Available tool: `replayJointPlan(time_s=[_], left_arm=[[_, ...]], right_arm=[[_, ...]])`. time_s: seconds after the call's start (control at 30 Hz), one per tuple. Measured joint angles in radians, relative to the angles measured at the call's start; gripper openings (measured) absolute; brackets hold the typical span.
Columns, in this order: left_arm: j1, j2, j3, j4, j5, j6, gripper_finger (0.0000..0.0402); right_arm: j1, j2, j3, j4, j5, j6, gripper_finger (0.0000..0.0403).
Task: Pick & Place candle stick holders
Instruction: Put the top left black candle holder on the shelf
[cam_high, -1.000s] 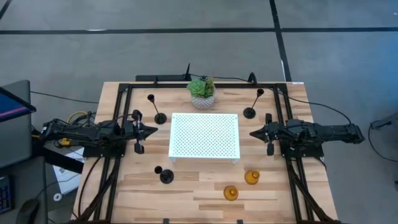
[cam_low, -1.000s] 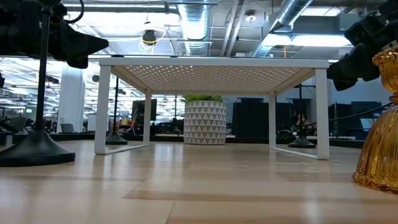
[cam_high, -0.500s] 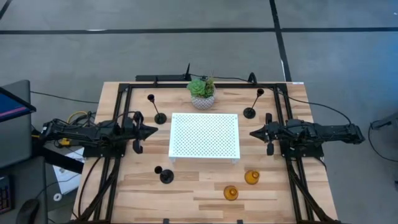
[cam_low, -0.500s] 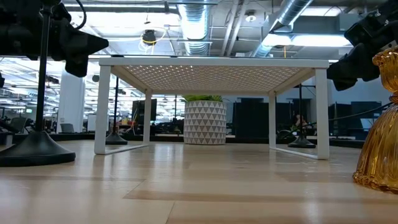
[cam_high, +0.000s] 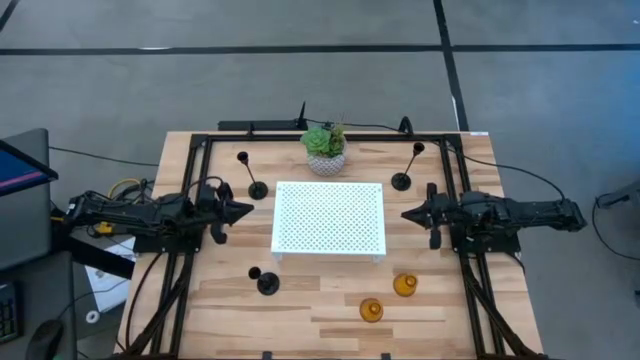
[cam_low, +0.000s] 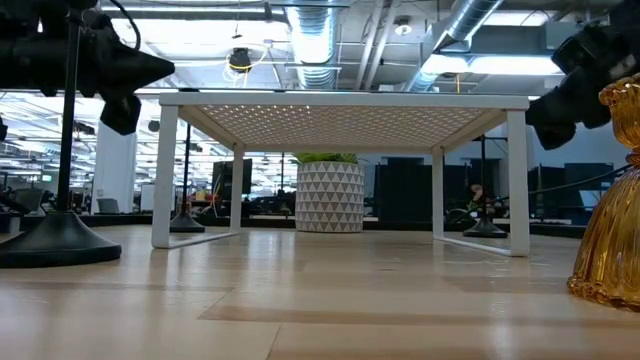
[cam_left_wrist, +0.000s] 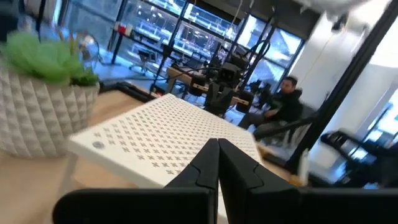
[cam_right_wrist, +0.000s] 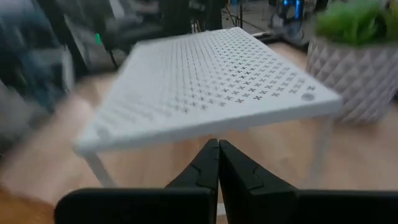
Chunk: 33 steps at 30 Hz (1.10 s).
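Two tall thin-stemmed black holders stand on their round bases at the far left (cam_high: 257, 189) and far right (cam_high: 401, 181) of the white perforated stand (cam_high: 329, 217). A short black holder (cam_high: 267, 283) stands near left. Two squat amber holders (cam_high: 404, 286) (cam_high: 371, 310) stand near right; one shows in the low view (cam_low: 610, 200). My left gripper (cam_high: 250, 211) is shut and empty, in the air left of the stand, its fingertips together in its wrist view (cam_left_wrist: 217, 144). My right gripper (cam_high: 405, 215) is shut and empty, right of the stand (cam_right_wrist: 217, 144).
A green plant in a white patterned pot (cam_high: 325, 150) stands at the far edge behind the stand. A black frame rail (cam_high: 330, 137) runs around the table. Bare wood lies near the front edge (cam_high: 310, 320). A person sits in the room beyond the table (cam_left_wrist: 287, 99).
My left gripper has rolled about its own axis in place; its side parts now lie differently. My right gripper has begun to move, shown by blur in its wrist view; which way I cannot tell.
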Motion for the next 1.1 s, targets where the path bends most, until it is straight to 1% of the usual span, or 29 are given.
replayJointPlan(time_s=[0.07, 0.13, 0.2, 1.1], left_arm=[[0.000, 0.000, 0.000, 0.003, 0.000, -0.079, 0.0006], [0.000, 0.000, 0.000, 0.007, 0.000, -0.101, 0.0006], [0.000, 0.000, 0.000, 0.007, 0.000, -0.103, 0.0006], [0.000, 0.000, 0.000, 0.015, -0.001, -0.092, 0.0006]], right_arm=[[0.000, 0.000, 0.000, 0.022, -0.007, 0.169, 0.0000], [0.000, 0.000, 0.000, 0.038, -0.007, 0.308, 0.0000], [0.000, 0.000, 0.000, 0.041, -0.006, 0.372, 0.0000], [-0.004, 0.002, 0.000, 0.067, -0.004, 0.374, 0.0000]])
